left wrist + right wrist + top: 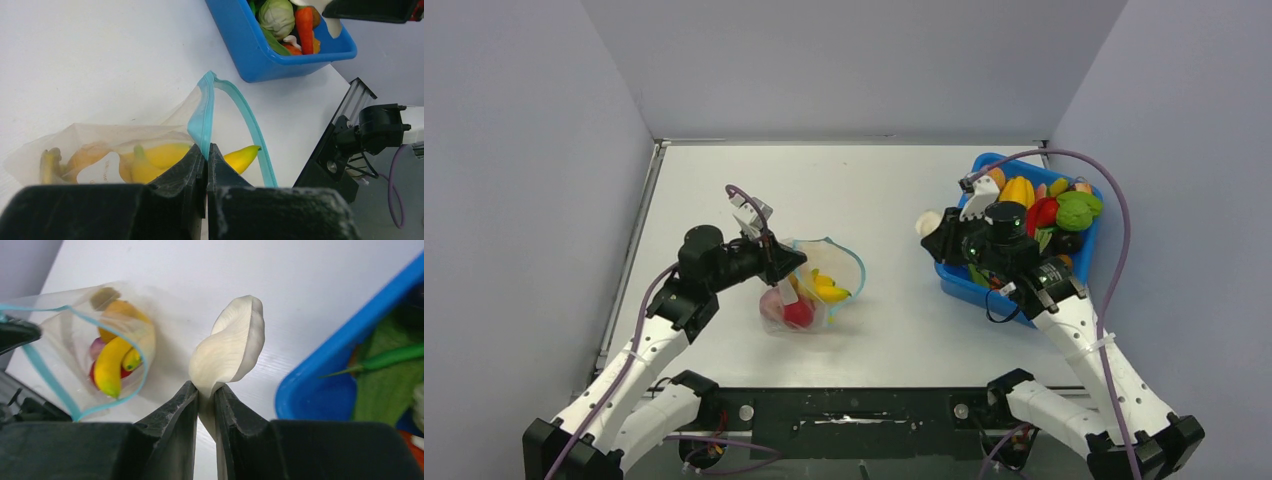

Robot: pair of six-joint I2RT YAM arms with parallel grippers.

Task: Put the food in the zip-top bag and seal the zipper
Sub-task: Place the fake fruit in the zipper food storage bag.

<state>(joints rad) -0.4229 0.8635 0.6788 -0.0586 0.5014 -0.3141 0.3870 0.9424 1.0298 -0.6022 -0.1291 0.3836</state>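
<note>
The clear zip-top bag [814, 285] lies left of centre with its mouth held open and its blue-teal zipper [243, 120] curving round. Inside are a yellow banana [829, 287], a red round fruit [797, 313] and other pieces. My left gripper [206, 148] is shut on the near lip of the zipper strip. My right gripper [206, 391] is shut on a cream-white curled toy food piece [232, 345], held above the table between the bag and the bin; it also shows in the top view [930, 221].
A blue plastic bin [984, 283] at the right holds several toy vegetables and fruits, among them a green cabbage [276, 16] and an orange carrot [304, 27]. The table's back wall and side walls close it in.
</note>
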